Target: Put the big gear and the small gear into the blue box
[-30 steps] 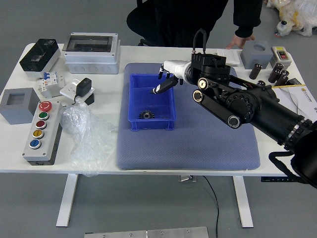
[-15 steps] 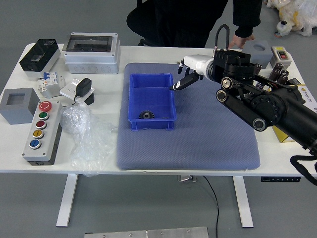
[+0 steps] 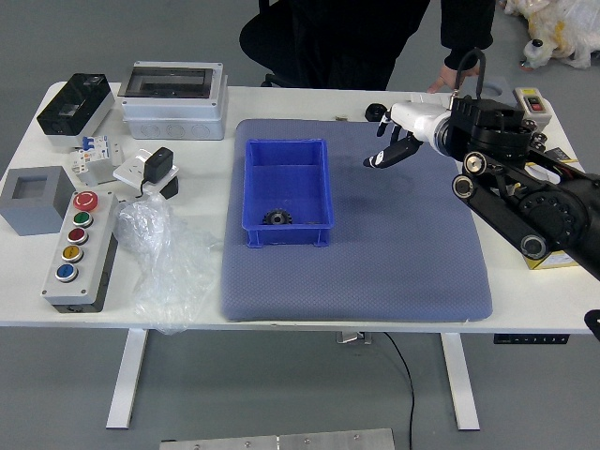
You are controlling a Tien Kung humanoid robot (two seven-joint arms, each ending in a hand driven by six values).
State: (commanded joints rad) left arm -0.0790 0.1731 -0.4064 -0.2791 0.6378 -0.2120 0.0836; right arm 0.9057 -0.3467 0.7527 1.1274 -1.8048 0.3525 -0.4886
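Note:
My right hand [image 3: 380, 143] is over the back right part of the blue mat, right of the blue box [image 3: 327, 187], its fingers spread and holding nothing. One dark toothed gear [image 3: 277, 217] lies inside the box near its front wall. A second black round gear [image 3: 376, 112] shows at the mat's back edge, just beyond my fingers and partly overlapped by the hand. Which of the two is bigger I cannot tell for certain. My left arm is out of view.
Left of the mat [image 3: 356, 281] are a button panel [image 3: 80, 248], plastic wrap [image 3: 164, 262], a grey block [image 3: 36, 200] and electrical boxes [image 3: 173, 101]. A person stands at the far side, one hand [image 3: 454, 77] at the table's back edge. A yellow box [image 3: 553, 260] is at right.
My right hand has moved right, from above the box's back right corner to beyond its right side. The gear at the mat's back edge has come into view. The gear in the box has not moved.

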